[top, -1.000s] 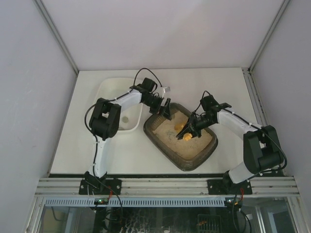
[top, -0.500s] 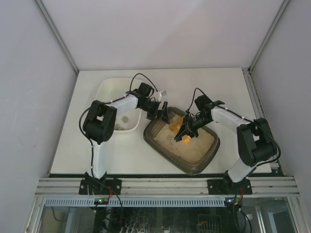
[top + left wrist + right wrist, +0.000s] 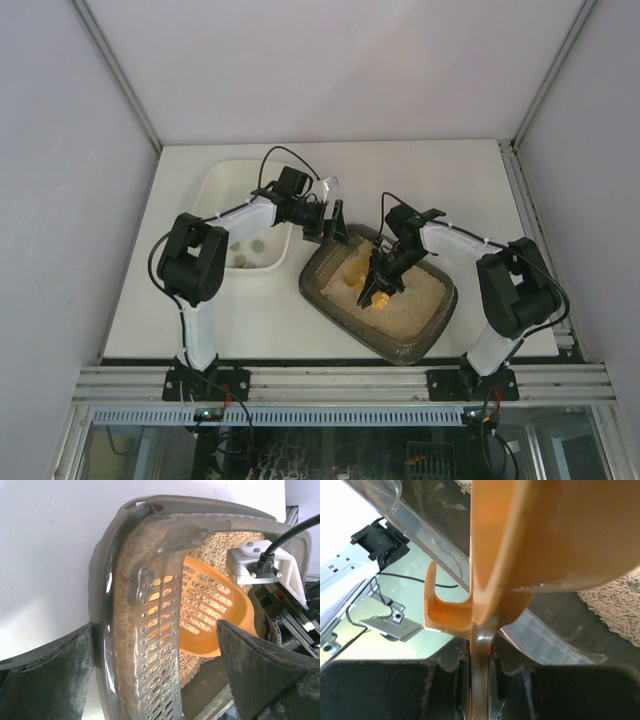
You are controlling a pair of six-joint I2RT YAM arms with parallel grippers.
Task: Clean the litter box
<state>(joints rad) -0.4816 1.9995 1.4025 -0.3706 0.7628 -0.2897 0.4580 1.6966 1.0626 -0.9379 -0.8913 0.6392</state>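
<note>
The litter box (image 3: 408, 346), a dark tray with tan litter, lies at an angle in the middle of the table. My left gripper (image 3: 335, 225) is open and straddles its far-left rim (image 3: 107, 580), one finger (image 3: 45, 675) outside against the wall, the other finger (image 3: 260, 675) inside, clear of it. My right gripper (image 3: 382, 274) is shut on the handle of an orange slotted scoop (image 3: 357, 268), whose blade lies over the litter near that corner. From the right wrist, the gripper (image 3: 481, 665) pinches the thin handle below the scoop (image 3: 545, 530).
A white tray (image 3: 215, 190) sits left of the litter box but doesn't touch it, with a few small clumps (image 3: 245, 245) inside. The left arm reaches across that tray. White walls and metal frame posts enclose the table.
The right arm has lowered the scoop a little over the litter beside the left gripper. The left arm's elbow has shifted left; its gripper stays at the rim.
</note>
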